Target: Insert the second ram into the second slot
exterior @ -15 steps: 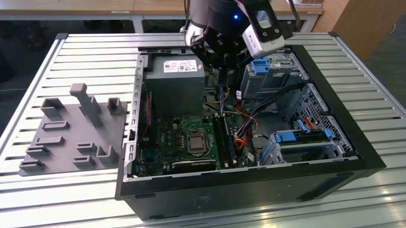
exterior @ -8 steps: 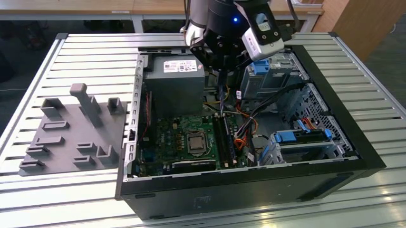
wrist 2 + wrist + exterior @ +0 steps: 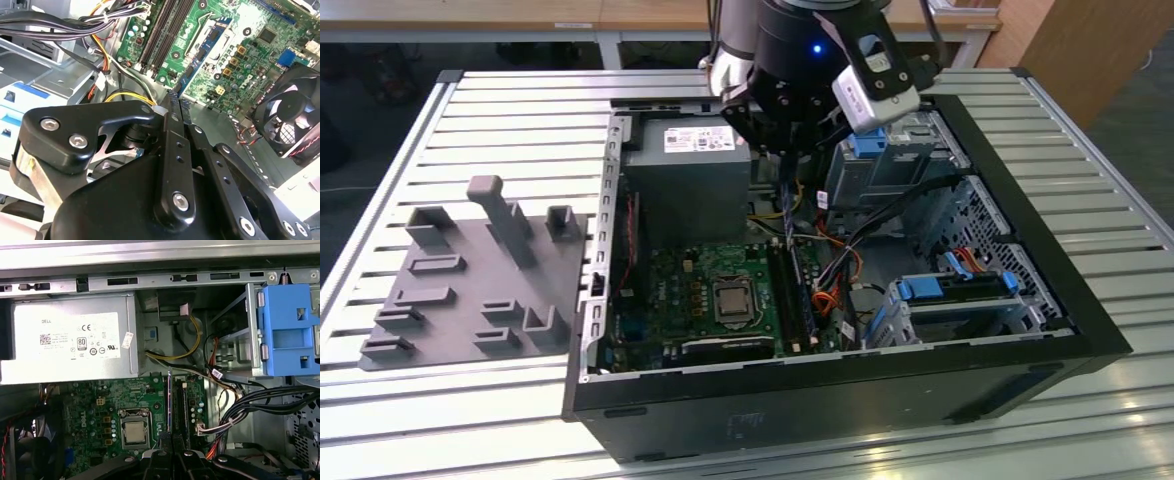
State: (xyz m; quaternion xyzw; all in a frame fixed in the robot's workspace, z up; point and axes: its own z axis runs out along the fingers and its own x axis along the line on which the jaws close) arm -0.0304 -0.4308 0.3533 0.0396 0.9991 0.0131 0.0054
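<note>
My gripper point(image 3: 787, 158) hangs over the open computer case point(image 3: 1014, 360), beside the grey power supply. It is shut on the second ram point(image 3: 170, 400), a thin blue stick seen edge-on that points down toward the green motherboard point(image 3: 707, 270). In the second wrist view the black fingers point(image 3: 170, 130) press together on the ram point(image 3: 192, 70). The long black memory slots point(image 3: 182, 405) lie just beside the stick's lower end. In the exterior view the slots point(image 3: 794, 290) sit below the gripper, close to the stick's lower end. I cannot tell whether a slot holds a stick.
A grey power supply point(image 3: 687, 170) stands next to the gripper. Bundled cables point(image 3: 250, 405) and blue drive-bay clips point(image 3: 290, 335) crowd one side of the slots, the processor socket point(image 3: 135, 432) the other. A black fan point(image 3: 295, 115) sits by the board. A grey fixture plate point(image 3: 467, 280) lies at the exterior view's left.
</note>
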